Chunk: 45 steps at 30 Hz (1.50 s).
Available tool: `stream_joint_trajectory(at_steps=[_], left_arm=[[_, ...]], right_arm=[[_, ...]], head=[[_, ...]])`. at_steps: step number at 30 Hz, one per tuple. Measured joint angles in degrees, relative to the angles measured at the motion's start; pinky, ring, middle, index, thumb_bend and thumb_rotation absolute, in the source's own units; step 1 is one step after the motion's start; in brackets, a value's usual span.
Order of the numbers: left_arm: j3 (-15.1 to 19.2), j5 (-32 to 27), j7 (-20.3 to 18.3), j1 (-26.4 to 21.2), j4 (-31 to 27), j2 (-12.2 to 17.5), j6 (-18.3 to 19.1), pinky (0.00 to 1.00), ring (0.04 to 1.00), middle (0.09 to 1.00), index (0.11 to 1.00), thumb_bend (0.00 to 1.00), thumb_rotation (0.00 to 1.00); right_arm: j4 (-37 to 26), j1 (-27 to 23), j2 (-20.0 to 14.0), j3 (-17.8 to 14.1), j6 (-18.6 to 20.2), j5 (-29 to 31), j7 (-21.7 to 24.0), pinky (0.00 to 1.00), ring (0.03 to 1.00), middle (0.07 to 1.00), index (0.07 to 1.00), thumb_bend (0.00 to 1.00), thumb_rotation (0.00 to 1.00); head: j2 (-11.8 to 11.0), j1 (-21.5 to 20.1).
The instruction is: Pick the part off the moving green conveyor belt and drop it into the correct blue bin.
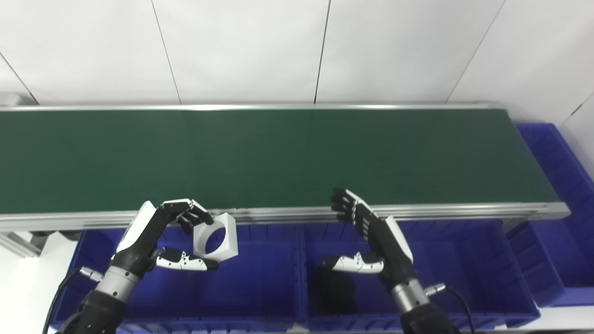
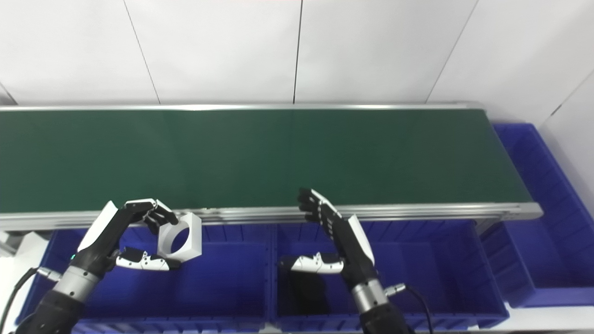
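The left hand (image 1: 160, 236) pinched a rigid white square block with a round hole (image 1: 216, 235) by its rim, over the left blue plastic bin (image 1: 260, 278); it looked light and smooth. The right hand (image 1: 371, 241) hung spread and empty.

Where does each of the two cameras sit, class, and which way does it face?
Left eye view: on the head, looking down at the green conveyor belt and blue bins; both forearms and hands show.
Right eye view: beside it, slightly to the right, same downward aim; same arms show.
Shared: left hand holding the white square part, open right hand, a dark item in the middle bin.
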Motion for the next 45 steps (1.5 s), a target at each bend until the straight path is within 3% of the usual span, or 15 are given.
stream_joint_trajectory(at_steps=[7,18,28,29,31,33,36,40,42,45], left_arm=[[-2.45,1.83,-2.62,0.67,-2.71,0.44,0.31,0.4,0.416,0.498,0.517,0.5,0.0],[-5.76,8.41,-7.41,1.4,-5.0,0.89,8.06,0.43,0.407,0.489,0.539,0.5,0.0],[-7.41,13.97,-9.25,0.3,-5.34,0.47,15.79,0.49,0.415,0.514,0.548,0.5,0.0],[-7.48,14.41,-9.33,0.28,-5.38,0.43,16.85,0.51,0.532,0.63,0.519,0.5,0.03],[-7.59,15.38,-9.43,0.27,-5.43,0.42,18.34,0.55,0.639,0.732,0.709,0.58,0.01],[-7.83,16.37,-9.52,0.22,-5.5,0.43,19.75,0.61,0.71,0.793,0.786,0.61,0.0],[-8.1,16.62,-9.62,0.05,-5.53,0.43,21.1,0.66,0.766,0.839,0.835,0.63,0.03],[-8.53,16.53,-11.8,-0.33,-6.14,0.75,22.24,0.72,0.852,0.928,0.914,0.74,0.17],[-8.9,15.35,-14.48,-0.43,-7.07,1.22,23.47,0.83,0.935,0.982,0.954,0.79,0.2],[-9.67,11.01,-20.14,-0.99,-8.24,3.21,23.97,0.91,0.977,0.998,0.968,0.84,0.21]], right_arm=[[-2.51,0.29,-0.37,-0.12,1.89,0.03,0.01,0.82,0.845,0.858,0.883,0.98,0.36],[-4.2,0.56,-1.17,-0.59,2.49,1.4,0.1,0.82,0.847,0.857,0.883,0.97,0.34],[-4.7,0.61,-1.66,-0.62,2.53,1.67,0.15,0.82,0.844,0.853,0.882,0.96,0.34],[-4.71,0.61,-1.71,-0.63,2.53,1.69,0.16,0.82,0.841,0.852,0.881,0.96,0.33],[-4.72,0.62,-1.8,-0.63,2.53,1.71,0.16,0.81,0.841,0.852,0.88,0.95,0.33],[-4.72,0.62,-1.85,-0.64,2.53,1.83,0.17,0.82,0.842,0.852,0.878,0.96,0.33],[-4.74,0.62,-1.83,-0.63,2.62,2.24,0.16,0.82,0.843,0.855,0.88,0.96,0.33],[-4.74,0.61,-1.81,-0.6,2.65,2.24,0.14,0.81,0.839,0.852,0.876,0.95,0.33],[-4.74,0.62,-1.79,-0.57,2.65,2.2,0.1,0.81,0.838,0.849,0.877,0.96,0.33],[-4.74,0.6,-1.73,-0.49,2.65,2.16,0.09,0.81,0.841,0.851,0.88,0.96,0.32]], head=[[1.49,0.35],[3.43,1.93],[2.81,2.72],[2.64,2.81],[2.64,2.9],[2.55,3.08],[2.46,2.99],[2.37,2.81],[2.29,2.55],[2.2,2.37]])
